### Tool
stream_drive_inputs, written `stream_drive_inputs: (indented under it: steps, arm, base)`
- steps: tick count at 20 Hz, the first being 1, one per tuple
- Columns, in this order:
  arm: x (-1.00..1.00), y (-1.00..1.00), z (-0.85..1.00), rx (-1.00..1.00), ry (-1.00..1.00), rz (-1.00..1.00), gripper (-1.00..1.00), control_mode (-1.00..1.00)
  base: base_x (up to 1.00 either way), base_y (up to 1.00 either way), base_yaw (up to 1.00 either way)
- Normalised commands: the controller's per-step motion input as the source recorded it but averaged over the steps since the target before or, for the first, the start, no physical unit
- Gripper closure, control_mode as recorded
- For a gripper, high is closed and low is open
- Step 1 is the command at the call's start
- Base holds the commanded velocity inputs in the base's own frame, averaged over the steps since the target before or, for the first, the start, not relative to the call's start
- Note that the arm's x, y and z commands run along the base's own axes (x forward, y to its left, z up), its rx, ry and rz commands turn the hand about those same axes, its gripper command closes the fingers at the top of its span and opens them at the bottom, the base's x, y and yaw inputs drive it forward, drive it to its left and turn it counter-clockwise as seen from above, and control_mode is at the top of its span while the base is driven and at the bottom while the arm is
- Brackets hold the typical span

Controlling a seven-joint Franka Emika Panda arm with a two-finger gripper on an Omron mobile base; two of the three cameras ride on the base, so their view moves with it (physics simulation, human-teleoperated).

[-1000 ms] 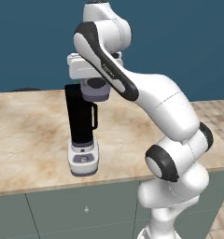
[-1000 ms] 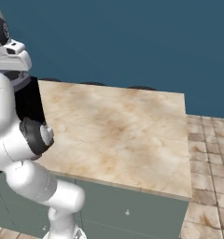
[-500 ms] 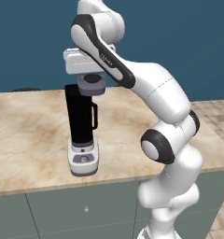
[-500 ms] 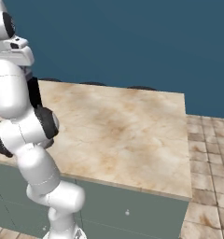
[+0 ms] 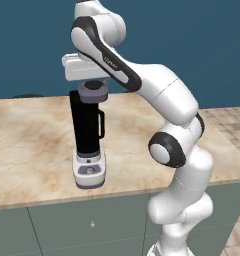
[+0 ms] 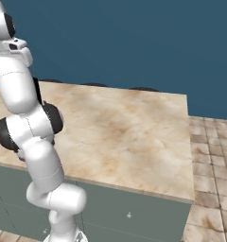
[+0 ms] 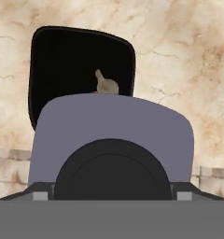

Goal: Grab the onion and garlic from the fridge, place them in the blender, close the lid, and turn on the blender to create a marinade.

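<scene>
1. Right above the blender (image 5: 88,137), the claw (image 5: 93,92) hangs with the lid (image 5: 93,91) between its widely spread fingers, apparently gripped; the spread matches the disc's width.
2. Under it, the lid sits just over the black jar's mouth, level, and seems not yet seated. In the hand view the lid (image 7: 111,140) covers the near part of the opening, while the far part stays dark and uncovered.
3. Inside that uncovered part lies the garlic (image 7: 106,84), a tan lump down in the jar. A thin red edge beside it may be the onion; too little shows to be sure.
4. Below the jar, the white-grey base with its button panel faces the bench (image 5: 32,145) front, unobstructed.
5. Beyond the blender, dark round shapes lie along the bench's back edge, well apart from it.
</scene>
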Motion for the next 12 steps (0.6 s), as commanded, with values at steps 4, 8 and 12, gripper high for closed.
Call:
stream_drive_inputs:
  steps: [4,8,12]
  arm:
    - [0.06,0.00,-0.14,0.00,0.00,0.00,1.00,-1.00]
    - [0.06,0.00,-0.13,0.00,0.00,0.00,1.00,-1.00]
    - [0.03,0.00,-0.17,0.00,0.00,0.00,1.00,-1.00]
  base:
    - [0.00,0.00,0.00]
    - [0.00,0.00,0.00]
    - [0.00,0.00,0.00]
